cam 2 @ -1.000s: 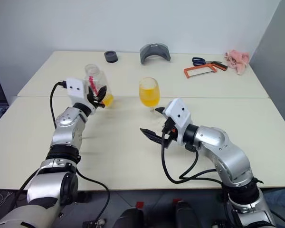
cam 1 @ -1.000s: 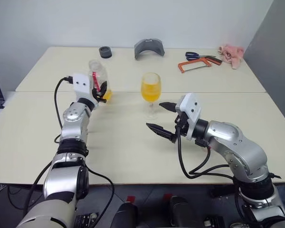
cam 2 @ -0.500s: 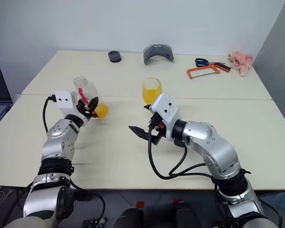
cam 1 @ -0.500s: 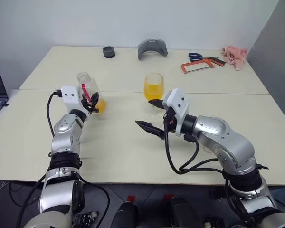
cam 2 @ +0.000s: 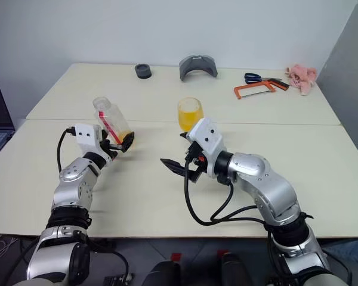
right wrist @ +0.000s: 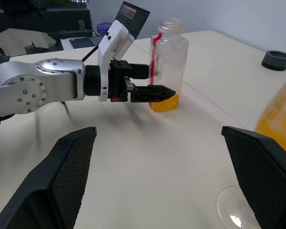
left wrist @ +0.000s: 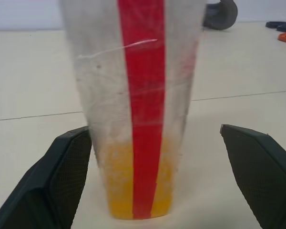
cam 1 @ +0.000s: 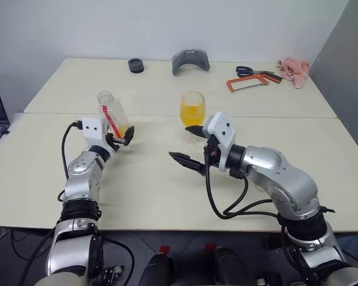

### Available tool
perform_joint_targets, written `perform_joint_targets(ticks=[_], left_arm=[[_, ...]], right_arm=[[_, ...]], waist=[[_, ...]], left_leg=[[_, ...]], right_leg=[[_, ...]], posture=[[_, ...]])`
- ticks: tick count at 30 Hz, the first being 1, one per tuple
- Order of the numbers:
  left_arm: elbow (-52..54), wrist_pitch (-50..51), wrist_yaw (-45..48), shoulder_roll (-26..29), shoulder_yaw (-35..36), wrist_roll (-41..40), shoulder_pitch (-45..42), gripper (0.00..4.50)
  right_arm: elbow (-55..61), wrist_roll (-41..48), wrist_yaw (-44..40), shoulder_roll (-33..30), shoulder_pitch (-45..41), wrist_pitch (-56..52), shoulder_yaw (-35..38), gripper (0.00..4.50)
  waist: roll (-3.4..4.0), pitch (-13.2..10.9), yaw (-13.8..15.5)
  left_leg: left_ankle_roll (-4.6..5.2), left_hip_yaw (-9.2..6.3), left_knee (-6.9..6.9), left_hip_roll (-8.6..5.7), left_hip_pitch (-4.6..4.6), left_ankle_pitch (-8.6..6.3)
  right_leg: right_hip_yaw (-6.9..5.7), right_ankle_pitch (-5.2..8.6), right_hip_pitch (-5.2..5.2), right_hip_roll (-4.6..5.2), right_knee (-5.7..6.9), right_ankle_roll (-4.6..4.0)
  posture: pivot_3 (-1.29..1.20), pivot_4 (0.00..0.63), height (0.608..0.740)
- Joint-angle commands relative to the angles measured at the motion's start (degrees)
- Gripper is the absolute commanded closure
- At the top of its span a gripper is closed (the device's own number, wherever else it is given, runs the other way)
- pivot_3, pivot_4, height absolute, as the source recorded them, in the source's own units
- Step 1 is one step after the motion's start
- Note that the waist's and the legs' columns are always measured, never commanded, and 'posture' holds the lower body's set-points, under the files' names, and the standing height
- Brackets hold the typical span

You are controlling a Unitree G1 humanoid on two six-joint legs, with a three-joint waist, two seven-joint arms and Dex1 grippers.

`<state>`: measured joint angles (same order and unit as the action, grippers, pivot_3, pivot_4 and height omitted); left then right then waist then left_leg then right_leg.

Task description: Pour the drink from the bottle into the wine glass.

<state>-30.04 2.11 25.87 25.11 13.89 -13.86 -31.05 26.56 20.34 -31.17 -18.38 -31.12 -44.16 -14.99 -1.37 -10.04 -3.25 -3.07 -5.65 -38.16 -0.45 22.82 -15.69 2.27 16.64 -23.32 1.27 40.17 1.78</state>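
On the surface (cam 1: 167,185), toward the robot's left, the bottle (cam 1: 112,116) stands upright and uncapped, holding only a shallow layer of drink (left wrist: 136,188) at its base. The left end effector (cam 1: 120,138) sits around its lower body with both fingers spread clear of the plastic, gripping nothing. The glass (cam 1: 192,111) stands near the middle, its bowl largely full of orange liquid. The right end effector (cam 1: 188,146) hovers just in front of it, fingers wide apart and empty.

The bottle looks light, thin-walled and likely to flex; its flat-sided lower body is the natural hold. The glass seems fragile and top-heavy, best taken at the bowl or stem. Its stem and foot are largely hidden behind the right end effector. The bottle's cap cannot be made out.
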Motion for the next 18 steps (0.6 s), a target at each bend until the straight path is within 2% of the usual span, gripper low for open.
perform_joint_targets(ticks=[1, 5, 8, 11, 18], left_arm=[[6.91, 2.02, -1.13, 0.45, 0.64, -0.44, 3.16, 0.03], [16.22, 5.96, -3.04, -0.12, 1.89, -2.11, 9.08, 0.03], [23.28, 9.90, -4.93, -0.62, 1.70, -2.55, 13.47, 0.03], [28.80, 9.60, -5.39, -1.90, 2.32, -3.80, 17.18, 0.03], [33.39, 11.36, -7.36, -3.29, 1.72, -3.19, 20.42, 0.03]], right_arm=[[1.38, -2.54, -0.85, -2.15, 4.60, 6.60, -0.07, 0.00], [0.01, -4.90, 0.33, -2.26, 12.98, 14.61, 1.18, 0.00], [-2.89, -6.26, 3.71, 0.74, 19.14, 21.74, 3.78, 0.00], [-7.02, -7.41, 8.42, 4.65, 23.58, 28.31, 7.77, 0.00], [-10.50, -7.45, 9.57, 6.88, 24.69, 32.44, 10.90, 0.00]], waist=[[0.00, 0.00, 0.04], [-0.01, 0.00, 0.06], [-0.02, 0.01, 0.08], [-0.03, 0.02, 0.32], [-0.03, 0.02, 0.42]], left_leg=[[0.01, 0.00, 0.00, 0.00, 0.00, 0.00], [0.14, 0.02, 0.02, 0.04, 0.00, -0.08], [0.14, 0.01, 0.04, 0.09, -0.03, -0.08], [0.14, 0.06, 0.04, 0.07, -0.04, -0.08], [0.14, 0.11, 0.05, 0.07, -0.14, -0.08]], right_leg=[[0.00, 0.00, 0.01, 0.01, -0.01, 0.00], [0.02, 0.00, 0.03, 0.01, -0.08, 0.00], [0.03, 0.00, 0.05, 0.01, -0.08, 0.00], [0.06, 0.00, 0.08, 0.01, -0.09, 0.00], [0.08, 0.00, 0.13, -0.04, -0.08, 0.00]], posture=[[0.00, 0.150, 0.740], [0.00, 0.150, 0.740], [0.00, 0.150, 0.740], [0.00, 0.150, 0.740], [0.00, 0.150, 0.740]])
